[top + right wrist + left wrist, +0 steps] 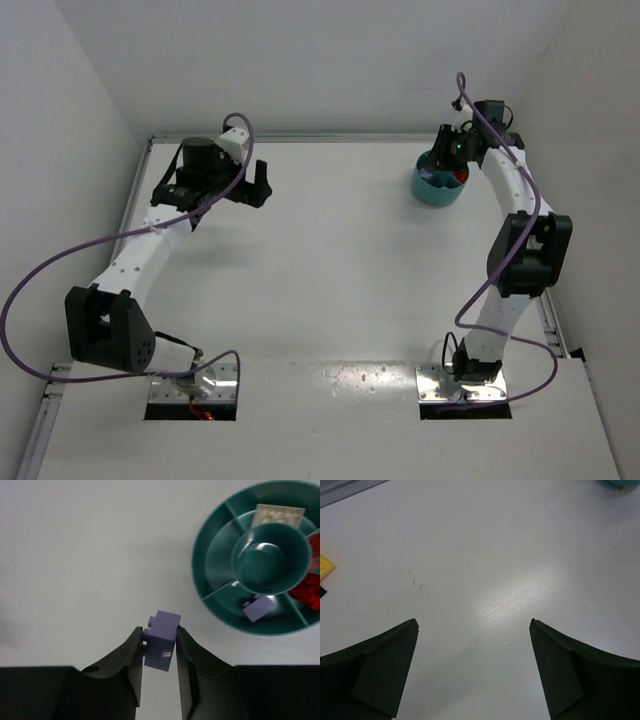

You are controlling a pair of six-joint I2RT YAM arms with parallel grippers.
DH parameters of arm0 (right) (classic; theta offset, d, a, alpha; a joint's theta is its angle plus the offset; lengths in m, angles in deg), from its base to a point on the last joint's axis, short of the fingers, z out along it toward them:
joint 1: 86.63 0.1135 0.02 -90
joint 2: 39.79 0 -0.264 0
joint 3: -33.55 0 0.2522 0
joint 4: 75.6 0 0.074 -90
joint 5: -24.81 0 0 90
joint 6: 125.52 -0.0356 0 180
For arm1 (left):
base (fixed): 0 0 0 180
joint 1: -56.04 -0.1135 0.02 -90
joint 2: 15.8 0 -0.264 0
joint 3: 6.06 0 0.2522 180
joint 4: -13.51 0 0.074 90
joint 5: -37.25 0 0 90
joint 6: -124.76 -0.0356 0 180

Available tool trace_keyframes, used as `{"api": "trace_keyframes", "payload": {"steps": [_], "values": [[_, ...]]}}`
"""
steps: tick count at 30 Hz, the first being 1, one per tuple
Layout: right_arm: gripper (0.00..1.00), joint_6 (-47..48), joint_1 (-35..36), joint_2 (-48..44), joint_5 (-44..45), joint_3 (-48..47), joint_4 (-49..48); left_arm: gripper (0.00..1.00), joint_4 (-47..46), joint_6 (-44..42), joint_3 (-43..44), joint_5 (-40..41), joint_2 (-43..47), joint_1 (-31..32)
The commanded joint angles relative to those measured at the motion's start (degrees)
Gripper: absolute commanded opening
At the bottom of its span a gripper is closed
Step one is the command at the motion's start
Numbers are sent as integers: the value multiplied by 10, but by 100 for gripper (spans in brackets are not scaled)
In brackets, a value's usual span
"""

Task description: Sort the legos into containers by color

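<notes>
Purple lego (162, 642) pinched in right gripper (159, 631), near teal dish (196, 555), left gripper (474, 624) spread wide

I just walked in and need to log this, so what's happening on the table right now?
The right gripper is pinching a pale purple brick close beside the teal dish, where a second purple brick already lies in one compartment and red bricks in the next. The left gripper hangs open over the table, with a yellow brick off to its side.
</notes>
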Motion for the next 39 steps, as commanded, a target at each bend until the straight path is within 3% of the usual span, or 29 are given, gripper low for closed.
{"api": "trace_keyframes", "payload": {"steps": [1,13,28,31,34,35,39], "values": [[7,48,0,12,101,-32,9,100,-4,-37,15,-63,30,0],[7,106,0,34,164,-57,2,100,-4,-42,26,-63,24,6],[12,107,-5,71,192,-73,-4,100,-4,-48,21,-57,24,6],[16,107,-5,71,198,-74,-4,100,-4,-48,21,-57,24,6],[26,107,-5,77,203,-85,-4,100,-4,-48,21,-57,19,6],[36,107,-5,77,203,-85,-4,100,-4,-48,21,-57,19,6],[43,101,-5,77,208,-85,-4,100,-4,-48,21,-57,19,6]]}}
